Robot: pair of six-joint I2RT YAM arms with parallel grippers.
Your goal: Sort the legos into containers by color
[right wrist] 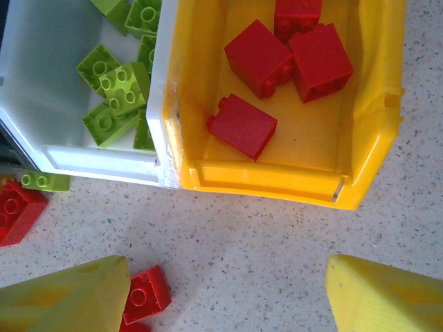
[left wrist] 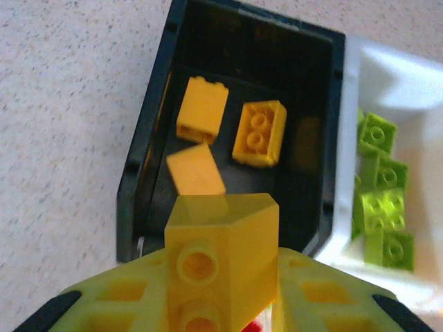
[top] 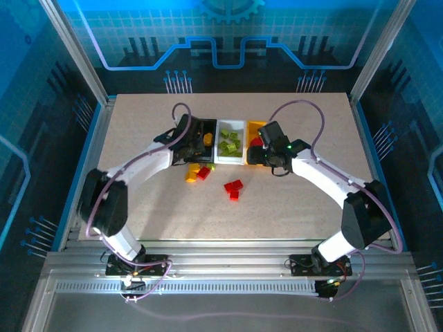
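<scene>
My left gripper (left wrist: 221,294) is shut on a yellow-orange lego (left wrist: 221,249) and holds it over the near end of the black container (left wrist: 144,152), where three more yellow-orange legos (left wrist: 259,133) lie. The white container (left wrist: 398,76) beside it holds several lime green legos (left wrist: 381,200). My right gripper (right wrist: 225,290) stands open over the front end of the yellow container (right wrist: 270,181), which has several red legos (right wrist: 242,126) in it. A loose red lego (right wrist: 145,295) lies by its left finger (right wrist: 69,297). From above, the left gripper (top: 196,143) is at the black container (top: 205,124).
Loose legos lie on the table in front of the containers: a yellow one (top: 191,176), a red one (top: 203,172) and three red ones (top: 233,185) nearer the middle. A green lego (right wrist: 45,181) and a red lego (right wrist: 15,211) sit by the white container's (right wrist: 41,69) front wall.
</scene>
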